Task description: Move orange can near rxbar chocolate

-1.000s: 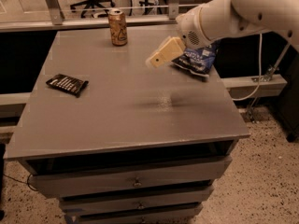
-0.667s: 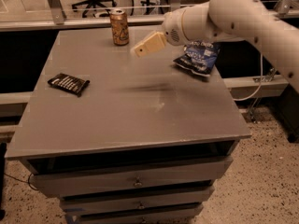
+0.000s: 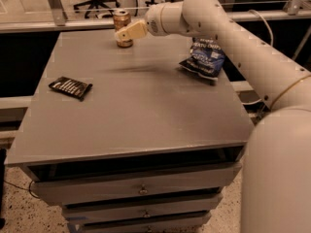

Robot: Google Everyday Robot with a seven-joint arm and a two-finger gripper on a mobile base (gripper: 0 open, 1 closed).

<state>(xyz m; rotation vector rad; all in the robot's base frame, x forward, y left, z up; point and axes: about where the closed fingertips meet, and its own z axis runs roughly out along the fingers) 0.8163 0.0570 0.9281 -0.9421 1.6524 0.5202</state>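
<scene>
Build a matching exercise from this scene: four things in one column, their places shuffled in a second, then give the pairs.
Things:
1. orange can
2. rxbar chocolate
3. blue chip bag
4. gripper

Places:
A. lying flat near the left edge of the table
B. off the tabletop, right in front of the can
C. standing upright at the far edge
D. crumpled near the right edge

Pairs: 1-C, 2-A, 3-D, 4-B

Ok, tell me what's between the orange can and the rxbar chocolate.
Nothing visible: bare tabletop runs from the orange can to the rxbar chocolate. The chip bag lies aside; the gripper is by the can.
</scene>
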